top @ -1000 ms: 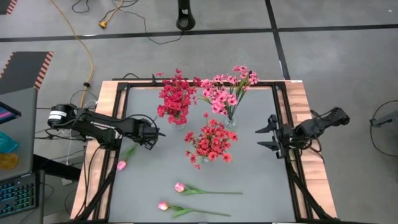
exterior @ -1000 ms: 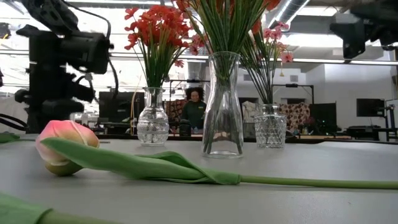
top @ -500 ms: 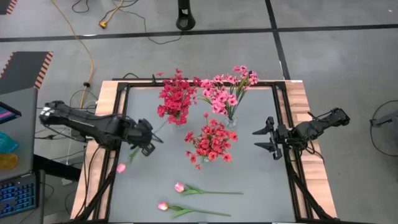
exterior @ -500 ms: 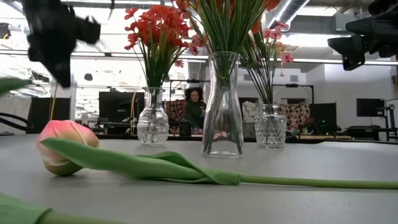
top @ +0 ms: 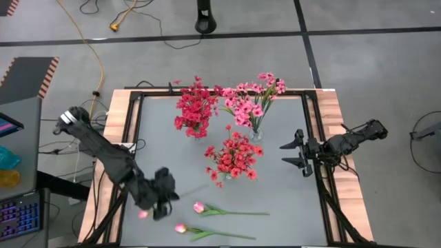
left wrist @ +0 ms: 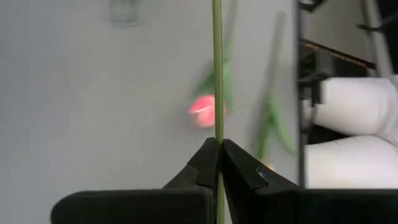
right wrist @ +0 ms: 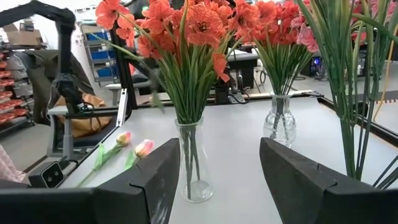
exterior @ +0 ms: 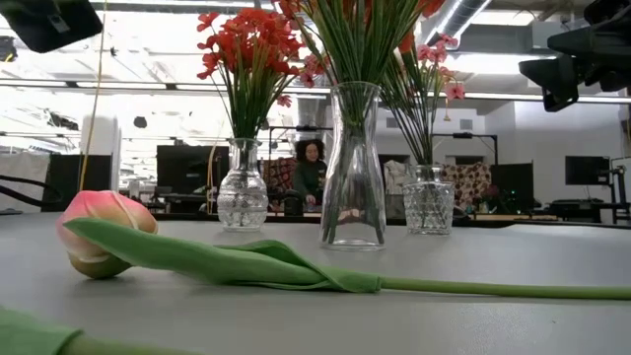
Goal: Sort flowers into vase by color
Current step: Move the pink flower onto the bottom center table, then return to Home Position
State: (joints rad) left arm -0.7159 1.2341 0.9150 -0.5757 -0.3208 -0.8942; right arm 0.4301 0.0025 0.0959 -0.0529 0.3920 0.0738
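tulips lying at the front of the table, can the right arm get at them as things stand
Probably yes. The right gripper waits open at the table's right side, and bare tabletop lies between it and the two tulips. The left gripper, holding a stem, crowds their buds.

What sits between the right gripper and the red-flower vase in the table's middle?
Nothing: in the high view, bare grey table separates the open right gripper from the red-flower vase.

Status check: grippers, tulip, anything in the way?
Left gripper shut on tulip stem. Right gripper open, waiting right of vases. Two tulips lie on table nearby.
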